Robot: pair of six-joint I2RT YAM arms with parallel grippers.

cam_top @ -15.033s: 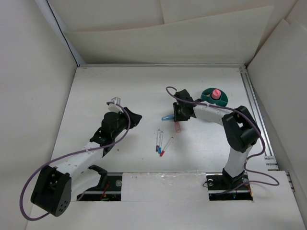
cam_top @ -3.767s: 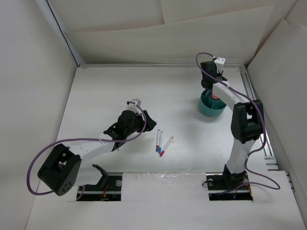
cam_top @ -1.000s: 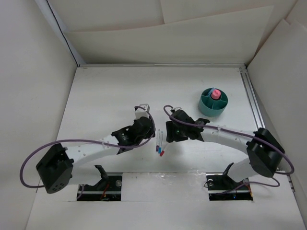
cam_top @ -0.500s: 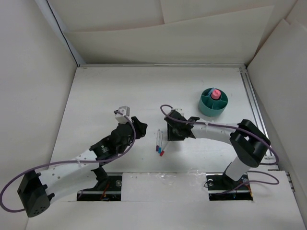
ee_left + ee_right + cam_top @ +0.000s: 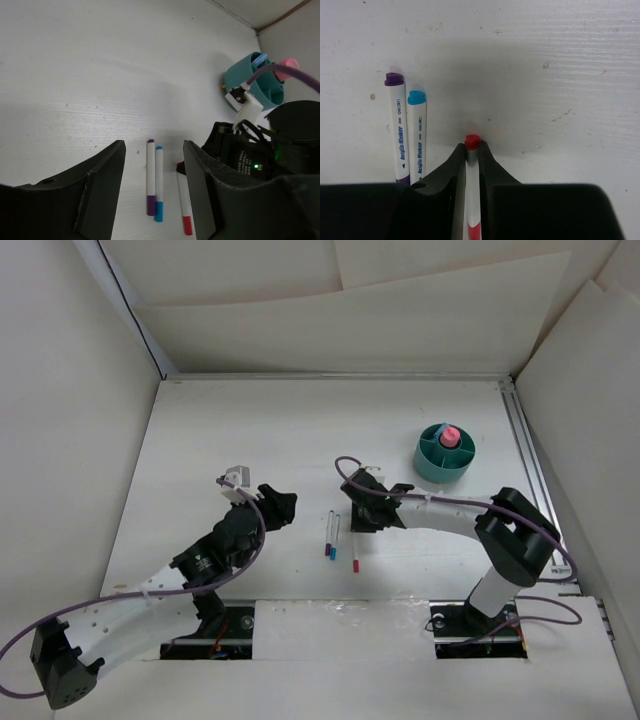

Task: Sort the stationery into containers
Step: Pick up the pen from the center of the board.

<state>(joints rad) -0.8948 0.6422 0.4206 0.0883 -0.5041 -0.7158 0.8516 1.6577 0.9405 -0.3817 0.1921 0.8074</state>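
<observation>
My right gripper (image 5: 360,523) is shut on the top end of a thin white pen with red ends (image 5: 355,552), low at the table; in the right wrist view its jaws (image 5: 472,152) pinch the red-tipped pen (image 5: 472,141). A purple-tipped pen (image 5: 397,125) and a blue-tipped pen (image 5: 417,131) lie side by side just left of it, also seen from above (image 5: 331,535). My left gripper (image 5: 278,506) is open and empty, left of the pens (image 5: 154,146). The teal cup (image 5: 432,466) at the back right holds a pink marker (image 5: 451,435) and a light blue one (image 5: 259,59).
White walls enclose the table on the left, back and right. A metal rail (image 5: 527,455) runs along the right edge beside the cup. The right arm's body (image 5: 265,145) fills the right of the left wrist view, close to the pens.
The right gripper has closed on the red-tipped pen and swung its lower end to the right, away from the other two pens. The left gripper has drawn back to the left.
</observation>
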